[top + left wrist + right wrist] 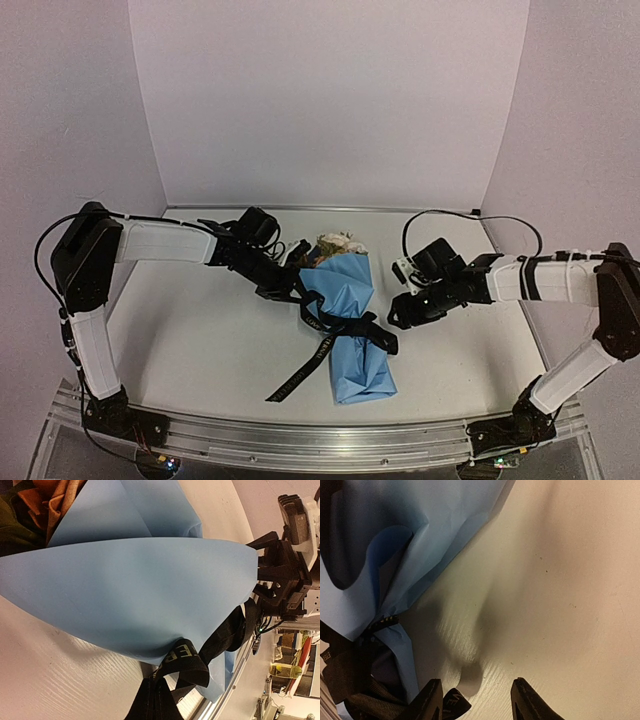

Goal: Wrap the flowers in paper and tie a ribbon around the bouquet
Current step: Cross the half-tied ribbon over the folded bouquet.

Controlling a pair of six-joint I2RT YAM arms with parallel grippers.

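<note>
A pale table (190, 340) with faint wood-like grain fills the floor of the booth, closed in by plain lavender-white walls (330, 100) on three sides, with an aluminium rail (300, 438) along the near edge. The bouquet (352, 345) lies at mid-table, its light blue paper cone pointing toward the rail and the flowers (338, 245) toward the back wall. The ribbon (345, 325) crosses its middle, one tail trailing near-left over the tabletop. The left gripper (288, 288) is clenched on the ribbon at the cone's left flank. The right gripper (477, 682) hovers low just right of the bundle, fingers parted and holding nothing (a ribbon end lies beside one finger).
</note>
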